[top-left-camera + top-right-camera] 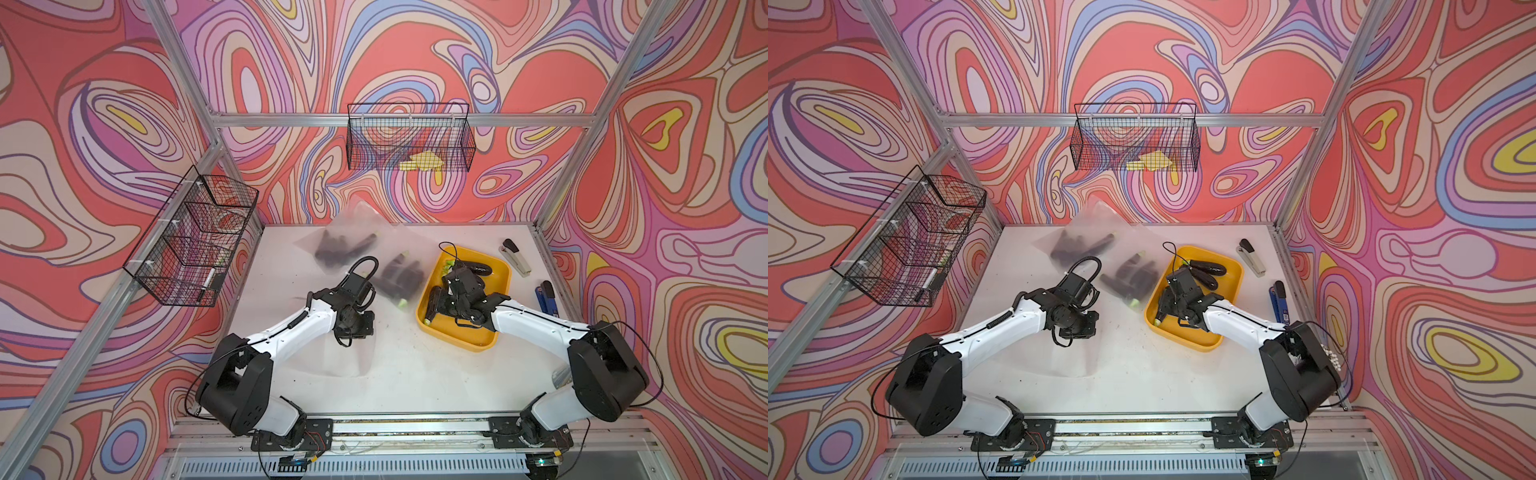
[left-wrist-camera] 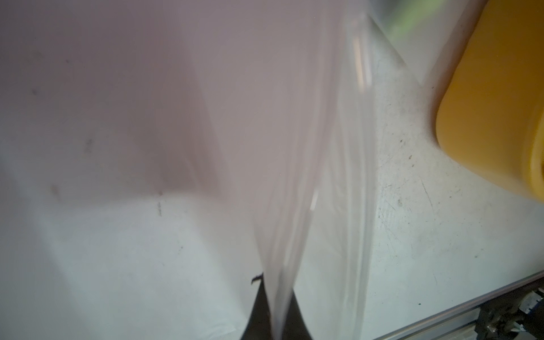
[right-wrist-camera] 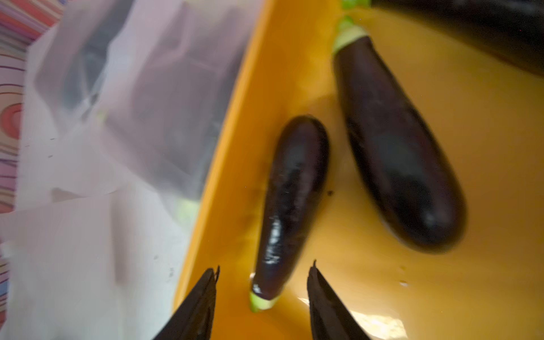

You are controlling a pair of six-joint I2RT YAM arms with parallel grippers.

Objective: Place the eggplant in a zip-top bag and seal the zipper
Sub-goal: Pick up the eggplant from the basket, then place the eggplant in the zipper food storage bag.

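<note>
The scuffed white table (image 1: pixel 415 382) carries a yellow tray (image 1: pixel 478 338) under the right gripper (image 3: pixel 263 273), a stapler (image 1: pixel 515 257) and a blue tool (image 1: pixel 546 297) off to its outer side, a filled bag (image 1: pixel 401 274) just ahead of the left gripper (image 2: pixel 278 312), a second filled bag (image 1: pixel 345 249) farther out, and a clear empty bag (image 2: pixel 279 176) draping from the left gripper's closed jaws.

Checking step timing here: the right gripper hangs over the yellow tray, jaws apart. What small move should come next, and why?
Probably lower the right gripper slightly and close on the small eggplant. Its jaws stand open astride that eggplant's stem end in the yellow tray, gripping nothing, while the left gripper is shut on the clear bag.
</note>
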